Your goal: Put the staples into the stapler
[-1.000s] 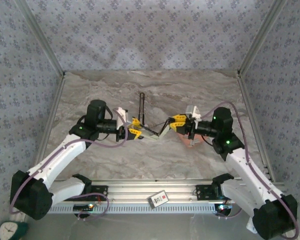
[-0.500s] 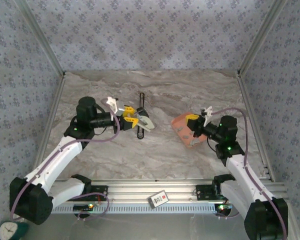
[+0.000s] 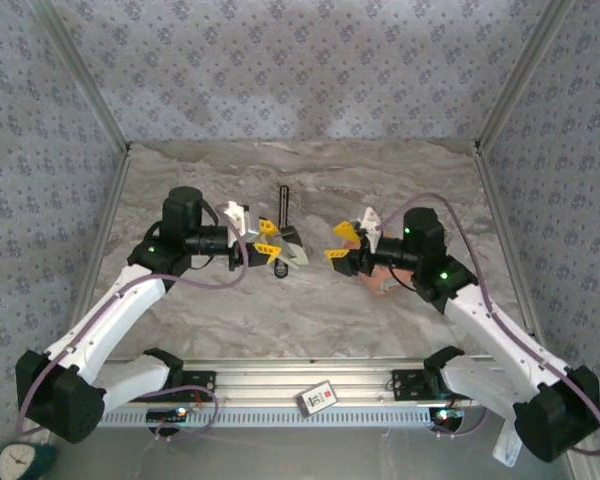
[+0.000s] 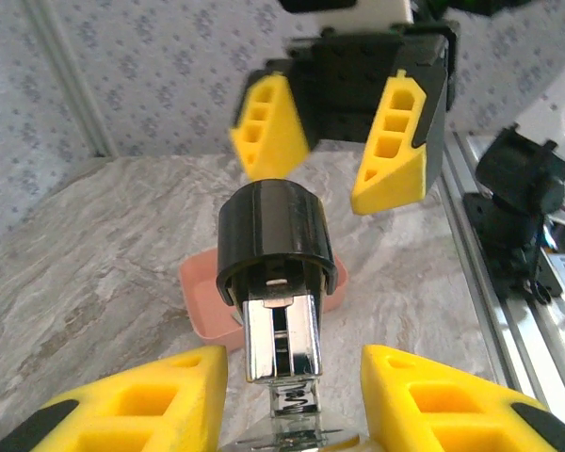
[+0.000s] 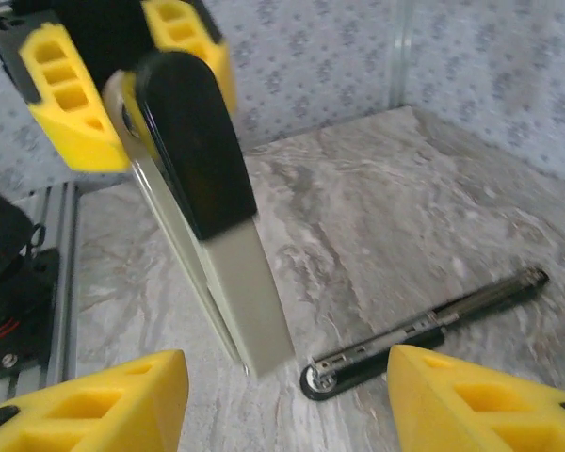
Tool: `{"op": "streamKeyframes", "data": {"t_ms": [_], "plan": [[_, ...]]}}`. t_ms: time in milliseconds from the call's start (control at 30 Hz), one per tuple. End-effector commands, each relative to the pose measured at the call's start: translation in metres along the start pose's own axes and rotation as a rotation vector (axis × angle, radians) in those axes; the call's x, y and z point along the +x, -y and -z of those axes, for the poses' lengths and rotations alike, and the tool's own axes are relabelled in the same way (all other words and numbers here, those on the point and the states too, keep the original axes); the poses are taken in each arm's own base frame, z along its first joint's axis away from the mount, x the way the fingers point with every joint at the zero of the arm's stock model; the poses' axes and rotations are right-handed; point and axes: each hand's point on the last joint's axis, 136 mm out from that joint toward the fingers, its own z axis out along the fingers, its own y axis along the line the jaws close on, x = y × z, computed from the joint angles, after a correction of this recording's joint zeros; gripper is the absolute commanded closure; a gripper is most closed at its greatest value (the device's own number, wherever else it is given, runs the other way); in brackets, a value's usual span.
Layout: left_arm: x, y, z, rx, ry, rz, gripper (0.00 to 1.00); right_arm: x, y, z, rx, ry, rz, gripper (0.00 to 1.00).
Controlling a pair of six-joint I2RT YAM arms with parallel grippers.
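Stapler point(image 4: 275, 235) hung above the worktop point(image 4: 94, 245), clamped between our left fingers point(image 4: 122, 405) and turned toward our right fingers point(image 4: 391, 141), which stood wide apart, we judged so that they could reach its magazine.

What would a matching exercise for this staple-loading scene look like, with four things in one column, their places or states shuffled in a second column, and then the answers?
Column one
1. black-and-grey metal stapler
2. shallow pink plastic tray
3. thin black metal rail
4. right tool

Column two
A. open, holding nothing
B. lying on the marble table beside the left tool
C. clamped in the left tool
D. partly hidden under the right arm

Pairs: 1-C, 2-D, 3-B, 4-A.
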Motion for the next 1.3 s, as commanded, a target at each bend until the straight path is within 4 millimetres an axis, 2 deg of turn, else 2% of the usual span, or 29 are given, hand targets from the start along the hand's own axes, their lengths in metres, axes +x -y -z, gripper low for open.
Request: {"op": "streamKeyframes", "data": {"t_ms": [0, 233, 500, 667, 800, 833, 1000, 1133, 1267], "plan": [[-0.015, 0.01, 0.001, 0.05, 0.011, -0.133, 1.0, -0.008, -0.01, -0.013, -0.061, -0.057, 0.127, 0.39], [-0.014, 0.013, -0.003, 0.066, 0.004, -0.146, 1.0, -0.032, -0.034, -0.042, -0.223, -0.036, 0.176, 0.38], [-0.014, 0.016, -0.004, 0.076, 0.007, -0.149, 1.0, -0.031, -0.041, -0.06, -0.285, -0.044, 0.176, 0.41], [-0.015, 0.016, -0.003, 0.069, 0.011, -0.152, 1.0, -0.03, -0.045, -0.058, -0.321, -0.038, 0.16, 0.55], [-0.011, 0.01, -0.004, 0.044, 0.002, -0.139, 1.0, -0.031, -0.046, -0.048, -0.334, -0.029, 0.136, 0.86], [-0.009, 0.009, -0.003, 0.037, 0.001, -0.132, 1.0, -0.033, -0.043, -0.044, -0.321, -0.014, 0.129, 0.9], [-0.003, -0.008, 0.007, -0.038, 0.054, -0.067, 1.0, -0.05, -0.022, -0.012, -0.217, 0.098, 0.103, 1.0], [0.018, -0.017, 0.01, -0.091, 0.035, -0.023, 1.0, -0.063, -0.004, 0.017, -0.127, 0.205, 0.064, 1.0], [0.037, -0.023, 0.007, -0.122, 0.006, 0.015, 1.0, -0.075, -0.001, 0.035, -0.093, 0.259, 0.06, 1.0]]}}
